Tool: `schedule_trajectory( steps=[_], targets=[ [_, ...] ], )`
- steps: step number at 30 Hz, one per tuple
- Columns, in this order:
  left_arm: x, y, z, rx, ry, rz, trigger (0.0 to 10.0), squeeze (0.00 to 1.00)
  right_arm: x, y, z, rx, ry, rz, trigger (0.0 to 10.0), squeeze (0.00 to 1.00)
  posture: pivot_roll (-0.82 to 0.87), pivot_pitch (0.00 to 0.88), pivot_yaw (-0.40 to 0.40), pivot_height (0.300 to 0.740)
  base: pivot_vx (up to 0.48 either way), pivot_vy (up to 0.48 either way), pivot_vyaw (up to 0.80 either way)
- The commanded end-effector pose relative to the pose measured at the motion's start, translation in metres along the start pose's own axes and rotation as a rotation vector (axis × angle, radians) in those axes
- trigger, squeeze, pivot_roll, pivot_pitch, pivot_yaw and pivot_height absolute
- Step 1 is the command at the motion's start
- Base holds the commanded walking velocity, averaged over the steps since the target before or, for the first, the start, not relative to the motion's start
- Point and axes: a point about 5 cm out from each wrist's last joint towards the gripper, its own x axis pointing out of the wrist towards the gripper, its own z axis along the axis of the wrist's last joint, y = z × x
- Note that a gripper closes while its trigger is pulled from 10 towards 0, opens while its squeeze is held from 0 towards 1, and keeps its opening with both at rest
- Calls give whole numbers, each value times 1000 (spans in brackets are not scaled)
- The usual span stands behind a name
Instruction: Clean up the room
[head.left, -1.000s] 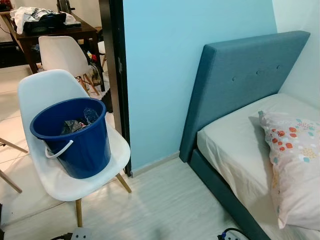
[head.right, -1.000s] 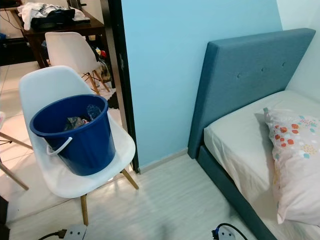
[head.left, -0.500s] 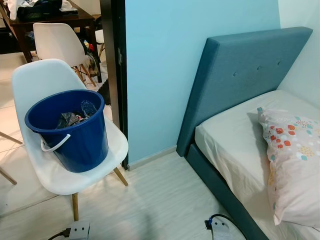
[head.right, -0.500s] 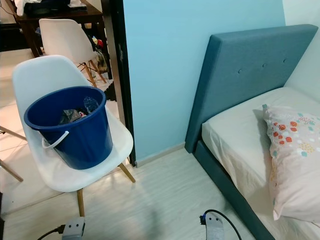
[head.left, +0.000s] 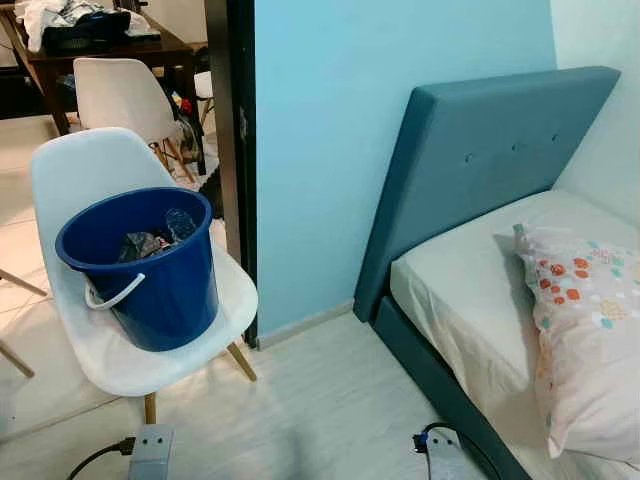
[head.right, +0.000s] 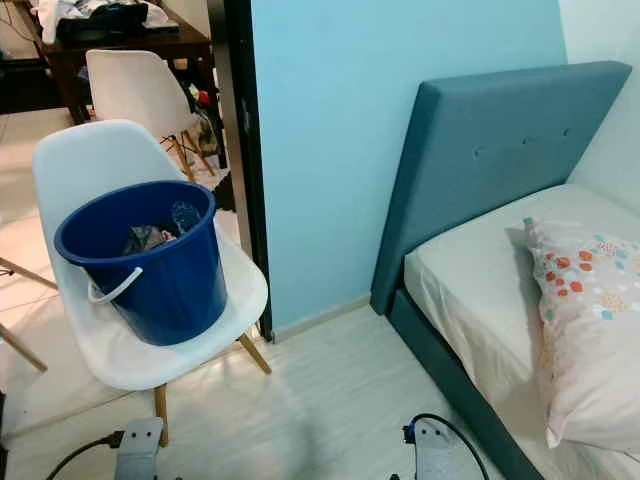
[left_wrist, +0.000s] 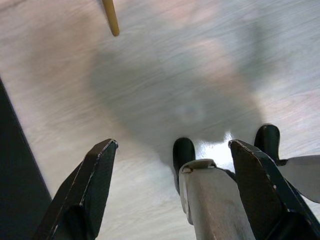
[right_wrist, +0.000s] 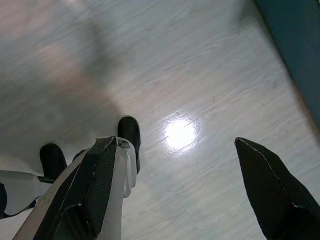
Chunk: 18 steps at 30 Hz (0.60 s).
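Search step: nothing held, both grippers spread wide.
Left gripper (left_wrist: 170, 190) and right gripper (right_wrist: 175, 185) hung over floor; blue bucket (head.left: 150, 270) likely approached next.

The bucket (head.left: 140, 262) hides its jumbled contents too well to identify, and the pillow (head.left: 585, 340) runs off the frame's edge.

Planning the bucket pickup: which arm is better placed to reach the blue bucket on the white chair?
Left, probably. The blue plastic bucket on the white chair lies to the robot's left; the left gripper hangs open.
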Motion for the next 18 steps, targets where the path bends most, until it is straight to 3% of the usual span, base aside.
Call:
schedule_trajectory(
  steps=[1, 9, 10, 18],
  targets=[
    [0, -1, 3, 57, -22, -4, 10000, 0, 0, -2, 2, -4, -12, 8, 10000, 0, -11, 0, -77, 740, 0, 0, -769],
    [-1, -3, 0, 117, -38, -13, 10000, 0, 0, -3, 1, -7, -4, 6, 10000, 0, -10, 0, -80, 740, 0, 0, -769],
    [-3, -3, -12, 125, 4, -41, 10000, 0, -1, -7, -2, -9, 3, -3, 10000, 0, -12, 0, -79, 740, 0, 0, -769],
    [-6, -4, -23, 80, 42, -63, 10000, 0, -2, -10, -6, 4, 13, -12, 10000, 0, -15, 0, -70, 740, 0, 0, -769]
  ],
)
